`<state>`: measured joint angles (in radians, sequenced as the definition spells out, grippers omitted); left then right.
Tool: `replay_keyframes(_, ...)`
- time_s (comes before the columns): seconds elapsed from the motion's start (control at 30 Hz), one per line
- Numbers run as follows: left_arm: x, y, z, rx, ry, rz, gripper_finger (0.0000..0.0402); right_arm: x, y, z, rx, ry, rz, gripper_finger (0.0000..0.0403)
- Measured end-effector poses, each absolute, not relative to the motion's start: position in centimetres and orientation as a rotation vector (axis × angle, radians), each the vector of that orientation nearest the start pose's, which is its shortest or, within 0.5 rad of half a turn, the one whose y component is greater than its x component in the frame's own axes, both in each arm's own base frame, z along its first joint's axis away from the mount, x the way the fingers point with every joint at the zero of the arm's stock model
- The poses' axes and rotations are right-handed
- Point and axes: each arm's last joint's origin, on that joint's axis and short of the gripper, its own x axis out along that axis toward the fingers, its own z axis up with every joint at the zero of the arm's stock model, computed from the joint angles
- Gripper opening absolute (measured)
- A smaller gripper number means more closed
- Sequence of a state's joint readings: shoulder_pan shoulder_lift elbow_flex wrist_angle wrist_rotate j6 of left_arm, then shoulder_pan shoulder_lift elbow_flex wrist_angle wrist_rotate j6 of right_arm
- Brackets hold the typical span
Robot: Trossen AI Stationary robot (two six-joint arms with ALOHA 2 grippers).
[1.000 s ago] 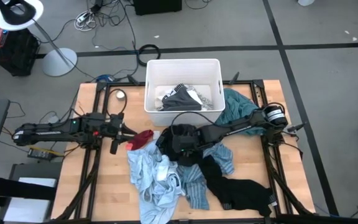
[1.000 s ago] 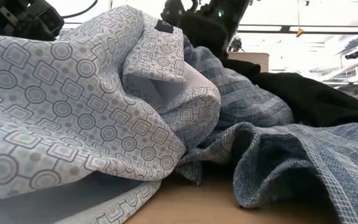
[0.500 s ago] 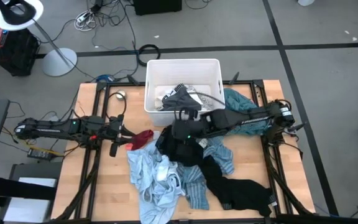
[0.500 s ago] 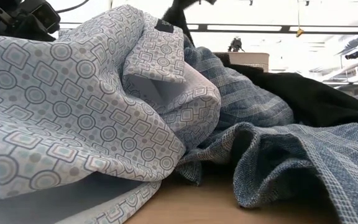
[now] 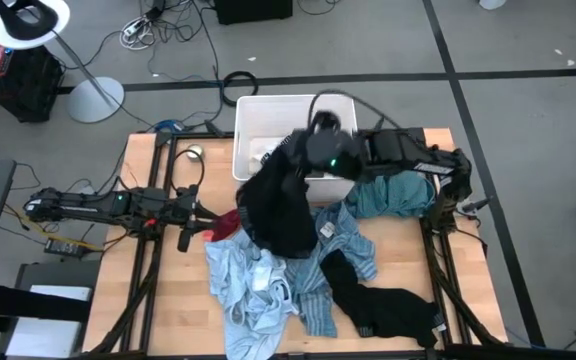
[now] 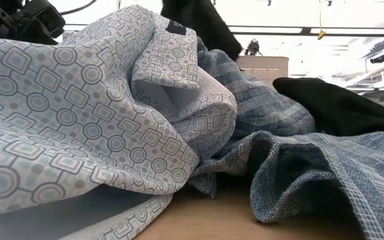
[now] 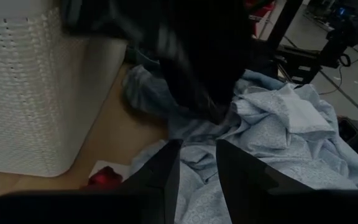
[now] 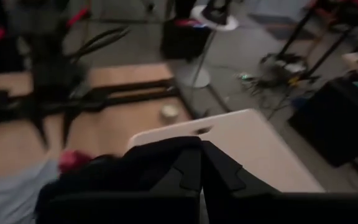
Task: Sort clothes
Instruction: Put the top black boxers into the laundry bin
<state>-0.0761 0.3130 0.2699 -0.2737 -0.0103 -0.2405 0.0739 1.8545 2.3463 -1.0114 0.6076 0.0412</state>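
Observation:
The clothes lie heaped on the wooden table: a light blue patterned shirt (image 5: 253,290), a blue checked garment (image 5: 346,240), a black one (image 5: 383,300), a teal one (image 5: 388,185) and a small red piece (image 5: 230,222). My right gripper (image 5: 296,155) is high up by the near wall of the white bin (image 5: 293,105), shut on a black garment (image 5: 280,210) that hangs from it. My left gripper (image 5: 190,215) stands open at the table's left, beside the red piece, pointing at the pile. My right gripper pinches a bunched upper part of the black garment (image 8: 166,163) between its two shut fingers; how many layers cannot be told. The fingers slant down, coming from the table's right. The garment hangs slack below them (image 7: 197,62), and its lower end (image 7: 219,112) reaches down to the pile.
The bin holds grey and white clothes (image 5: 268,152). In the low view the patterned shirt (image 6: 79,113) and the checked cloth (image 6: 279,147) fill the foreground. Bare wood shows at the table's near left (image 5: 173,300). Cables and a lamp stand lie on the floor beyond the table.
My right gripper has risen steeply from the pile and gone toward the bin, tipping from pointing down to nearer level. The black garment has been drawn up out of the heap and now hangs long below it. The other clothes have stayed put.

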Motion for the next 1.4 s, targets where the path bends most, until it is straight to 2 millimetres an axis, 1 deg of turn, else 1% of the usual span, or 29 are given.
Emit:
replay_keyframes(0.27,10.8,-0.8,20.4,-0.224,0.326,-0.026,0.0111,35.4,-2.4,50.8,-0.143,0.304,-0.621,0.0000)
replay_keyframes(0.5,10.8,-0.8,20.3,-0.222,0.329,-0.026,0.0111,34.6,-4.4,53.9,-0.163,0.079,-0.686,0.0000)
replay_keyframes(0.63,10.8,-0.8,20.3,-0.221,0.330,-0.026,0.0111,33.6,-5.5,55.6,-0.179,-0.045,-0.732,0.0000)
replay_keyframes(0.8,10.8,-0.8,20.3,-0.220,0.331,-0.026,0.0111,32.7,-7.2,57.0,-0.189,-0.162,-0.800,0.0000)
replay_keyframes(0.93,10.7,-0.8,20.3,-0.220,0.331,-0.025,0.0111,32.3,-8.2,57.6,-0.188,-0.219,-0.838,0.0000)
replay_keyframes(1.03,10.8,-0.8,20.3,-0.220,0.331,-0.025,0.0111,32.3,-8.7,57.3,-0.196,-0.192,-0.848,0.0000)
replay_keyframes(1.17,10.7,-0.8,20.3,-0.220,0.331,-0.025,0.0111,32.6,-8.7,56.0,-0.202,-0.052,-0.829,0.0000)
replay_keyframes(1.27,10.7,-0.8,20.3,-0.220,0.331,-0.026,0.0111,32.7,-8.7,54.1,-0.138,0.111,-0.805,0.0000)
replay_keyframes(1.4,10.8,-0.8,20.3,-0.220,0.331,-0.025,0.0111,32.6,-9.4,50.6,-0.023,0.358,-0.829,0.0000)
